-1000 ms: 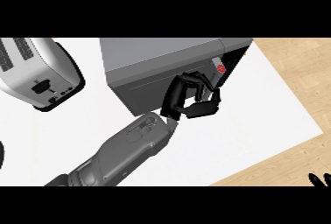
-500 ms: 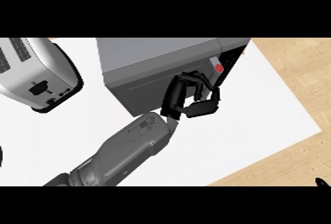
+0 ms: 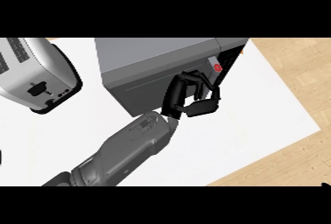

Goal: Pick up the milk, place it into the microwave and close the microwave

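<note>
Pressing at the front of the microwave (image 3: pixel 155 59), the left hand (image 3: pixel 194 98) comes up from the lower left on a grey forearm (image 3: pixel 126 151). Its black fingers (image 3: pixel 187 78) are bent in an arch, tips at the door's right edge, just beside the red button (image 3: pixel 218 68). The thumb (image 3: pixel 202 107) sits below them and apart, with a clear gap between. The hand is partly open and holds nothing, only touching the microwave's front.

The milk does not show in this view. Cannot tell where it is, which way it points or how its long axis lies.

The microwave is a boxy grey unit with a lighter matte top and a darker, smooth front door (image 3: pixel 145 89). Its long side runs left to right, the front facing the lower edge and turned a little counter-clockwise. A dark strip with the red button sits at its right end. Cannot tell whether the door is fully shut.

A toaster (image 3: pixel 35 72) stands at the left, well apart from the hand: shiny silver body, rounded corners, dark slots on top, black lever on its end, black base. The counter (image 3: pixel 258 113) is plain white and flat, with a wood-grain surface (image 3: pixel 304 70) beyond its right edge.

Only a sliver of the right hand (image 3: pixel 325 184) shows at the lower right corner; cannot tell its state.
</note>
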`<state>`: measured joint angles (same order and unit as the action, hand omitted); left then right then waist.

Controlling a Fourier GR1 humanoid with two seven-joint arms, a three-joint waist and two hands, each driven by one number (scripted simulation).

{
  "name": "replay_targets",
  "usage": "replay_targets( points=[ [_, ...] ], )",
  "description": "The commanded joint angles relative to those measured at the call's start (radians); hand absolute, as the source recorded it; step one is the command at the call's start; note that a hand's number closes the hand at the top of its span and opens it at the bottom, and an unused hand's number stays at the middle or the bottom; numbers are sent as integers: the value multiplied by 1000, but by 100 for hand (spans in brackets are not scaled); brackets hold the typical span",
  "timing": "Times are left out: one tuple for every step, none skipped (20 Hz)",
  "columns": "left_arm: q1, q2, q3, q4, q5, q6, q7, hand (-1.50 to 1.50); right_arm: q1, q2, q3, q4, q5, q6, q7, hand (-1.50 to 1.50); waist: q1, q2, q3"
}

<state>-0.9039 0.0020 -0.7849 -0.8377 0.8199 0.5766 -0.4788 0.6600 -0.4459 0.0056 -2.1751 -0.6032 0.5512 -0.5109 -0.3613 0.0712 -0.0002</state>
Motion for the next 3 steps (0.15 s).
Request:
replay_targets(
  points=[
    [-92,-2,38,86,26,-27,25,150,9,-14,-6,-7,-18,21,-2,-150,-11,15,2],
    [-90,-2,30,86,23,-28,14,150,11,-20,-15,-13,-24,21,0,-150,-15,15,1],
    [-74,-2,29,90,29,-30,0,150,22,-22,-4,-13,-28,33,2,-150,-13,15,1]
  ],
)
